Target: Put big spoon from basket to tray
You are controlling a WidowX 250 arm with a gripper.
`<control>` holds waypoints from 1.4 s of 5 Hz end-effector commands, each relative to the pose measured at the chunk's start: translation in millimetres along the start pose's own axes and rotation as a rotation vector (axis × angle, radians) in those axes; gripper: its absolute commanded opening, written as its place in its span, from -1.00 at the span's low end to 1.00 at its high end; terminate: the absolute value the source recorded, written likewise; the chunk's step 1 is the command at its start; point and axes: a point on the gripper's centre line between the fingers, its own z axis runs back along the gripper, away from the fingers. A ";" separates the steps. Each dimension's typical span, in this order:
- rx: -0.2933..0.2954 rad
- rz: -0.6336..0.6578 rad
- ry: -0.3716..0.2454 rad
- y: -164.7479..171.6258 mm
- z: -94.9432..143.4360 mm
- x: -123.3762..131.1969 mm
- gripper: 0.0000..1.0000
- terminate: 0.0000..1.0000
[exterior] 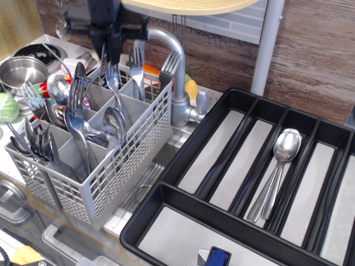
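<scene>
My gripper (112, 45) is at the top left, above the back of the light grey basket (119, 160). It is shut on the top end of a big spoon (114, 83), whose slim handle hangs down towards a back compartment. The spoon's lower end is still among the other cutlery. Another spoon (115, 120) stands bowl-up in the basket, beside several forks (77, 119). The black tray (183, 149) lies to the right, with two big spoons (280, 160) in one of its long compartments.
A grey faucet (173, 66) arches right beside the gripper, between basket and tray. A steel pot (19, 69) stands at the far left. A wooden shelf edge (188, 6) hangs overhead. A small blue object (218, 257) sits at the tray's front edge.
</scene>
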 end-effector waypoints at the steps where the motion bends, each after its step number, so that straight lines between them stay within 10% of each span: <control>1: -0.066 -0.054 -0.135 -35.4 69.5 24.7 -1.00 -1.00; 3: -0.155 0.103 0.026 -111.5 91.4 13.5 -1.00 -1.00; 7: -0.224 0.190 0.098 -174.7 58.1 -30.8 -1.00 -1.00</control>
